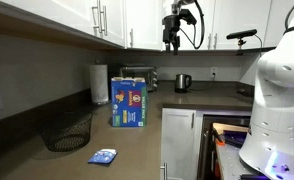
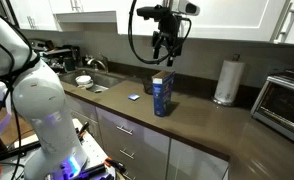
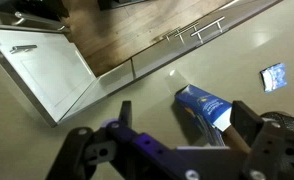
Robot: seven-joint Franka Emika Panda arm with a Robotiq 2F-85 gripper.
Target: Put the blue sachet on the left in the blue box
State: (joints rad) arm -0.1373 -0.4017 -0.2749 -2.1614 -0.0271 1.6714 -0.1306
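The blue box (image 1: 129, 102) stands upright on the brown counter, its top open; it also shows in an exterior view (image 2: 163, 95) and from above in the wrist view (image 3: 202, 105). The blue sachet (image 1: 102, 156) lies flat on the counter, apart from the box, near the front edge; it also shows in an exterior view (image 2: 134, 97) and at the right edge of the wrist view (image 3: 275, 76). My gripper (image 1: 172, 42) hangs high above the box, open and empty, and shows in an exterior view (image 2: 165, 55) and the wrist view (image 3: 184, 115).
A black wire basket (image 1: 67, 130) sits beside the box. A paper towel roll (image 1: 99, 84), a toaster oven (image 2: 282, 100) and a kettle (image 1: 182, 82) stand at the back. A sink (image 2: 92, 82) is at the counter's end. Upper cabinets (image 1: 77, 15) overhang.
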